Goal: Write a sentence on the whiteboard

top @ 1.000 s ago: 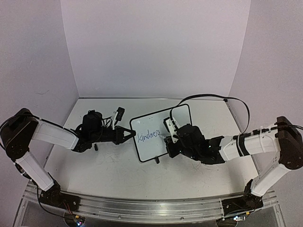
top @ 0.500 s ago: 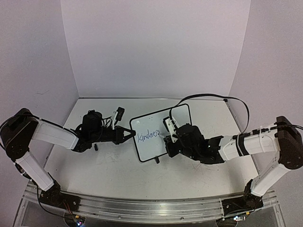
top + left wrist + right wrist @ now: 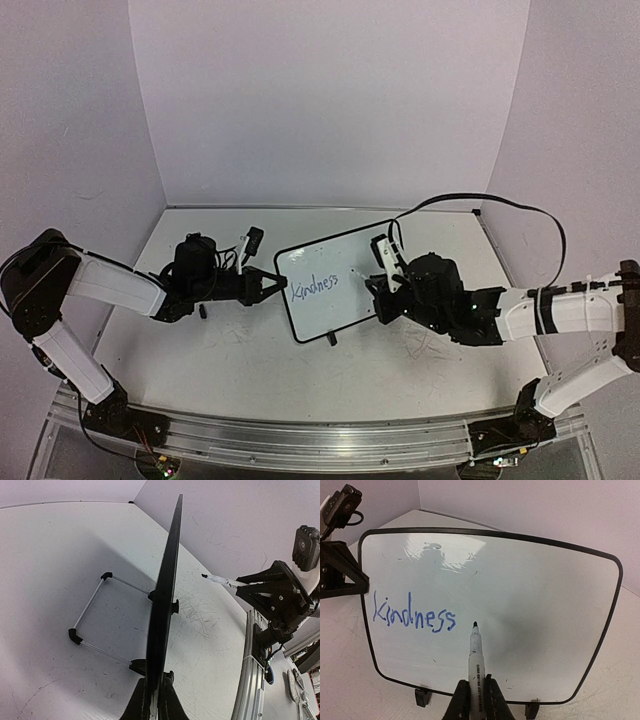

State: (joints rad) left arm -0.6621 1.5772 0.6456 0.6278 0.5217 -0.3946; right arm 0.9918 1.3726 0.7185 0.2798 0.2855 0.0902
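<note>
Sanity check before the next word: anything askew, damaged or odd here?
Nothing serious. The whiteboard stands on its feet, skewed to the tabletop edges, left gripper shut on its edge. Grey scuff scribbles mark the tabletop on its writing side. Right gripper holds the marker, tip off the board.

Marker [image 3: 474, 652] base hidden inside right end effector [image 3: 475, 689]

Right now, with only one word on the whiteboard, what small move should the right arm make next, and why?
Probably ease the marker forward until its tip meets the whiteboard just right of "Kindness". The left wrist view shows the tip off the surface, and the left gripper clamps the board's edge.
</note>
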